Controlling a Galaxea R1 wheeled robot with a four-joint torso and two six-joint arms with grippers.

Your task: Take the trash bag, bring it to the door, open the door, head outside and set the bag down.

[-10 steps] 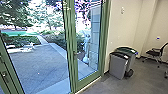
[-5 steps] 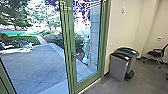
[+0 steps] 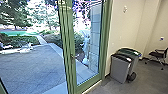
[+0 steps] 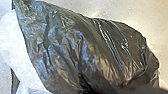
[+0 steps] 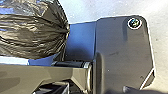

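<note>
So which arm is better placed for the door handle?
Left, probably: the handle sits slightly left of centre in the head view. The trash bag shows in both wrist views; its holder is unclear.

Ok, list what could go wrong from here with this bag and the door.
The trash bag appears close to the robot's base plate, so it might snag or tear. The bulky bag could also catch on the green door frame ahead. The front grey bin stands beside that frame, so a wide turn might bump it.
</note>
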